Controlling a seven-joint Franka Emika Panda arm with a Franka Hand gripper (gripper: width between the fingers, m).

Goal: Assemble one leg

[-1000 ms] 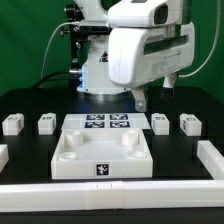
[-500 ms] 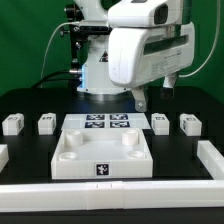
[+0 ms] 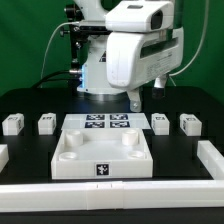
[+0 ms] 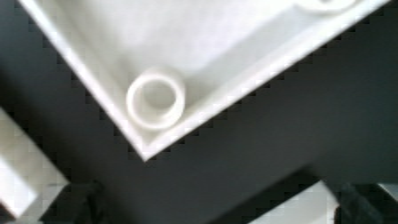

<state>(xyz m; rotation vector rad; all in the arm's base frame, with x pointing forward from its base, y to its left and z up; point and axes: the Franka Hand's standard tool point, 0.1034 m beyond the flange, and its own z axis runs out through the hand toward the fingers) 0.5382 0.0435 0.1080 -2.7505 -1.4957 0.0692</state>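
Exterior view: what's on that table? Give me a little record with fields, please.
Loose legs: four in a row, two either side of the marker board
Square tray part: in front of the marker board, no leg fitted
Gripper: hanging above the table, open, holding nothing

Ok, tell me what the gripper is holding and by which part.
Nothing: the gripper is open, with nothing between its fingers; the legs lie on the table.
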